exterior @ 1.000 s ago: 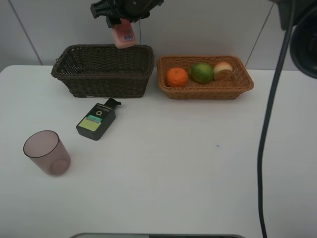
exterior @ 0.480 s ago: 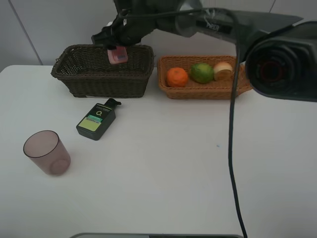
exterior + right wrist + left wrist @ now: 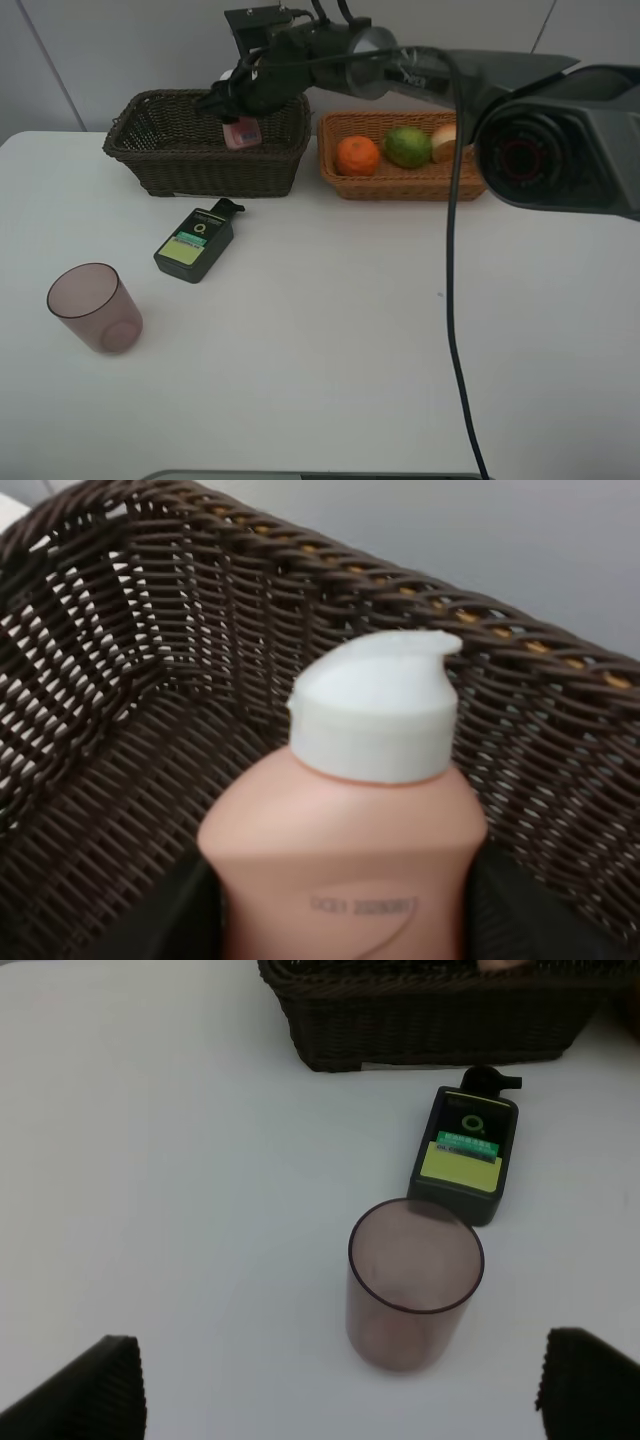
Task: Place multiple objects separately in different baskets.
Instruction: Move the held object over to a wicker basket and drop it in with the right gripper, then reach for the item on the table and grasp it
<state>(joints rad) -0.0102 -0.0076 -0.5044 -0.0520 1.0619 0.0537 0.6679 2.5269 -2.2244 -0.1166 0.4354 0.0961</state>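
Now the right pincer point(image 3: 238, 104) is clamped on the pink bottle point(image 3: 243, 132), reaching across the middle to the dark basket point(image 3: 200, 170) by the worktop's far edge, left of centre. The bottle runs straight out from the pincer, its long axis in line with it, white cap point(image 3: 372, 720) up and pink body down inside the basket's right end; I cannot tell whether it touches the floor. Letting go there looks like the coming move. The left pincer point(image 3: 340, 1405) stands wide open and empty above the cup point(image 3: 414, 1285) near the left edge, the nearer arm for that and the dark green bottle point(image 3: 195, 243)
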